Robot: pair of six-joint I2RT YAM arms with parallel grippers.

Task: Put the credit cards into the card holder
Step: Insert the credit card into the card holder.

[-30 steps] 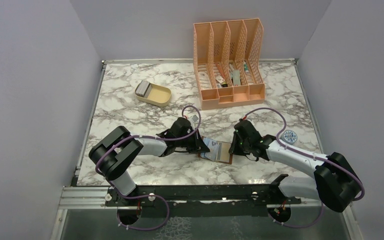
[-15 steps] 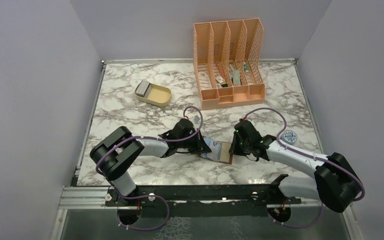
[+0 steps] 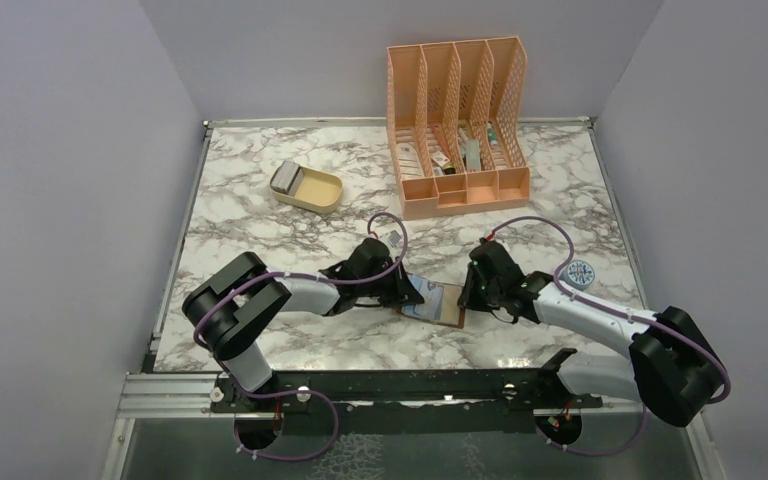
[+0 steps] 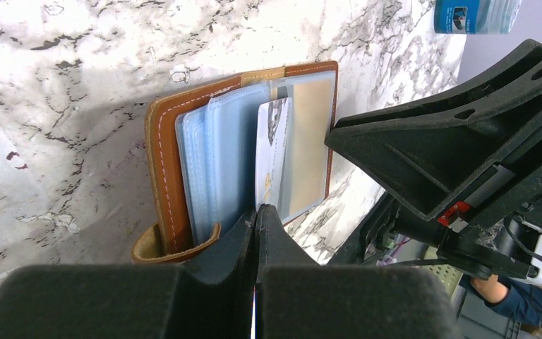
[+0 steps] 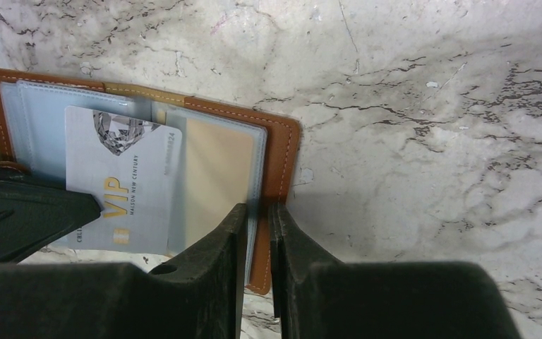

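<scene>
Over the card holder (image 5: pixel 279 152), left fingers (image 5: pixel 21 219) hide the VIP card's (image 5: pixel 123 180) corner.

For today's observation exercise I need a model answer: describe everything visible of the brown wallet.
The wallet is brown leather with pale stitching, lying open and flat on the marble table between the arms. Inside are shiny bluish clear pockets and a tan panel. A snap tab curls at one edge. A pale VIP card lies across the pockets, pinched by the left gripper. The right gripper is partly open at the opposite edge.
</scene>
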